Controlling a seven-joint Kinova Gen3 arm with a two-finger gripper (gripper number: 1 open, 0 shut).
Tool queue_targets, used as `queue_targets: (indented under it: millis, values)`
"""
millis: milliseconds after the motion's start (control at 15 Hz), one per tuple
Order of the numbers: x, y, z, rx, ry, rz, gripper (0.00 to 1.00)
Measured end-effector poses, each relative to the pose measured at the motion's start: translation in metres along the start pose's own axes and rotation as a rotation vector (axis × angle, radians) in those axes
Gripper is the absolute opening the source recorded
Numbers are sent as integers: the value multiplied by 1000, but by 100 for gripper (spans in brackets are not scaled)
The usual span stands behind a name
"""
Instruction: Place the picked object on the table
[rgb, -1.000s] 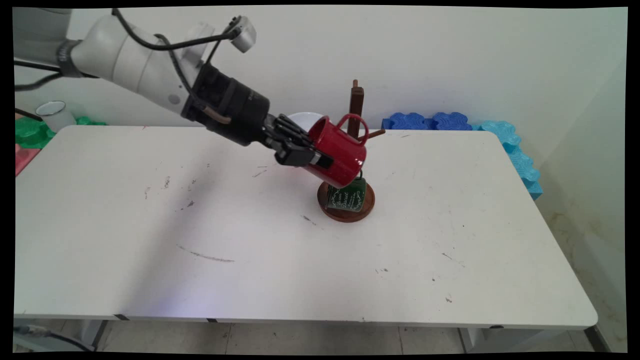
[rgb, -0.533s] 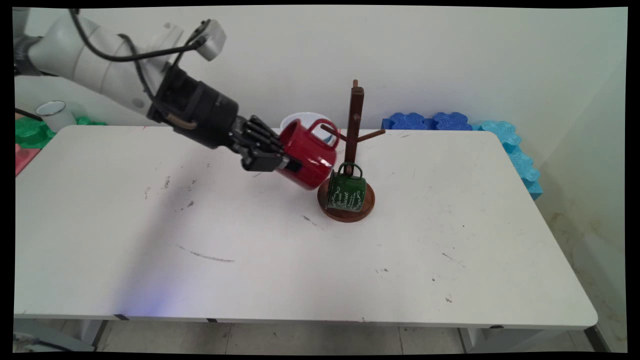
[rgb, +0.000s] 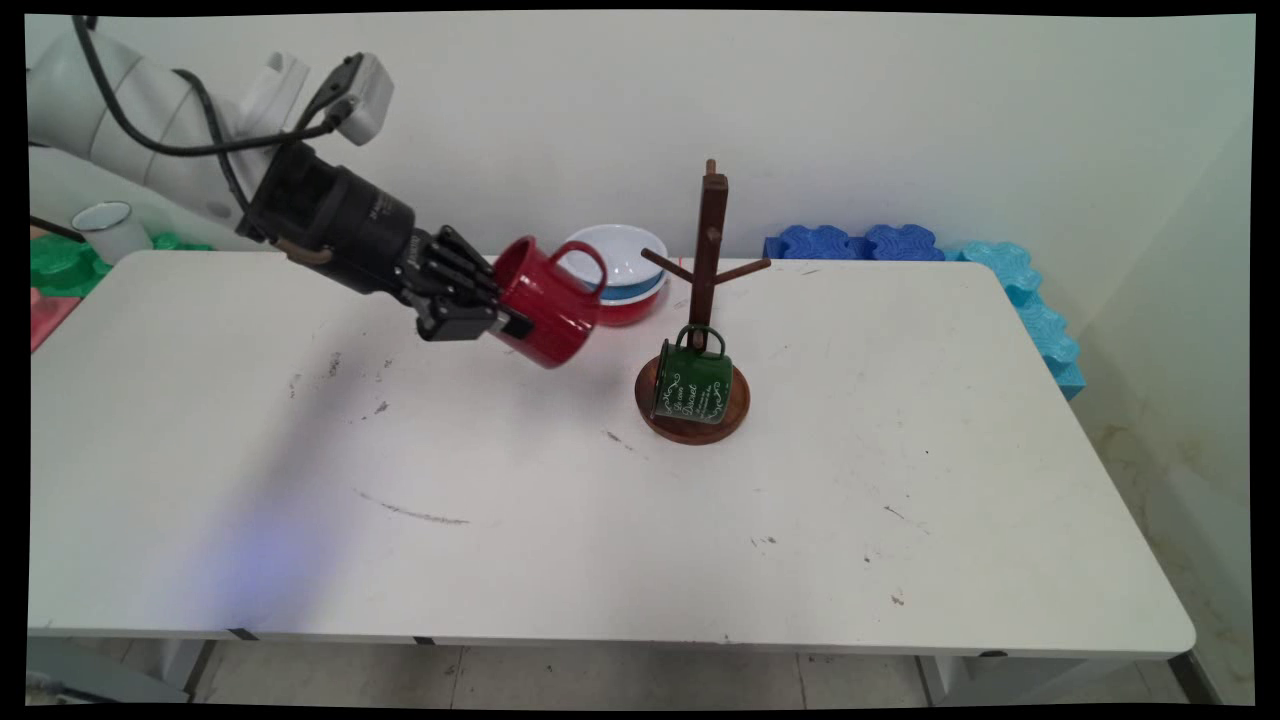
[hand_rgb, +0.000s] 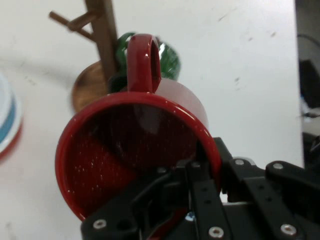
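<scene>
Main view shows the whole white table (rgb: 600, 520), stacked bowls (rgb: 622, 270) just beyond the gripper (rgb: 500, 318), and blue foam blocks (rgb: 900, 243) at the far wall. Hand view alone looks into the red mug (hand_rgb: 135, 150): one finger inside, one outside, pinching the rim wall. Mug held off the table, tilted, handle pointing away from the hand. Ahead of the hand: wooden mug tree (rgb: 708, 300) with green mug (rgb: 692, 385), probably hanging on a low peg, touching the base. Gripper and tree apart.
</scene>
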Motion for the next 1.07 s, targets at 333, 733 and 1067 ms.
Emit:
queue_targets:
  millis: [333, 733, 1067]
  values:
    - [-17, -21, -4, 64, -54, 64, 0]
    - [-30, -43, 5, 126, -113, 148, 0]
    - [-37, -57, 20, 155, -154, 217, 0]
